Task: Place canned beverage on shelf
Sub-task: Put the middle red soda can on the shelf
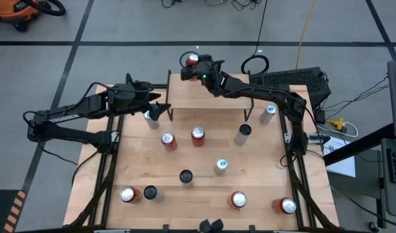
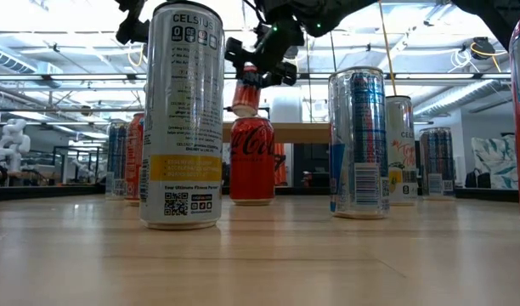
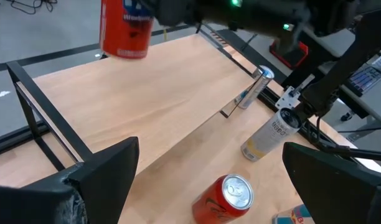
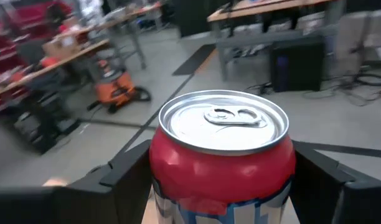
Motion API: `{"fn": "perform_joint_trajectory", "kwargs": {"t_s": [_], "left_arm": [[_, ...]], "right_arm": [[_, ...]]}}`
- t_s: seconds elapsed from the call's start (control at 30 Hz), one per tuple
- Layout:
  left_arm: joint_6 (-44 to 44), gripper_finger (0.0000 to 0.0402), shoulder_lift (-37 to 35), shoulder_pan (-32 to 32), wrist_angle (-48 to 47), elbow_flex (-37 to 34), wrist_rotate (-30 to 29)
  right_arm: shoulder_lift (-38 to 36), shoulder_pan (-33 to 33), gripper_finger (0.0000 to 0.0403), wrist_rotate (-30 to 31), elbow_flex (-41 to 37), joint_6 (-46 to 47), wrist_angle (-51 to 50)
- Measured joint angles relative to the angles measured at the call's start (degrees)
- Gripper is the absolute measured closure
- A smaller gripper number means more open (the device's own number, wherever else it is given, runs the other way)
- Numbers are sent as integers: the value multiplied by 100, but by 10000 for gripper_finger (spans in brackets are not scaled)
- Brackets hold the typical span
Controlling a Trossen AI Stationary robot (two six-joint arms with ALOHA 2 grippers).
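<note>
The red can (image 4: 220, 155), a smooth, rigid aluminium cylinder likely slick and easily dented, is clamped around its side wall by the right gripper (image 1: 197, 66) and hangs above the shelf (image 1: 214, 97) near its 11 o'clock corner. A grip at mid-body looks safest for keeping it upright. The shelf is pale wood on thin black legs; at its 9 o'clock the left gripper (image 1: 158, 103) waits with fingers spread, empty.
</note>
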Motion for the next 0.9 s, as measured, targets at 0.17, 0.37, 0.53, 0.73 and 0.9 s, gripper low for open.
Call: {"fn": "perform_joint_trajectory", "kwargs": {"t_s": [0.17,0.37,0.53,0.73,0.9], "left_arm": [[-4,2,21,1,1,0,-7],[109,2,21,1,1,0,-19],[144,2,21,1,-23,0,-22],[144,2,21,1,-37,0,-17],[144,2,21,-1,-43,0,-13]], "right_arm": [[3,226,126,-67,0,-20,-208],[13,355,126,330,-33,-156,-189],[28,510,126,336,-105,2,-234],[26,721,126,356,-105,-163,-208],[26,813,126,515,-106,-492,-204]]}}
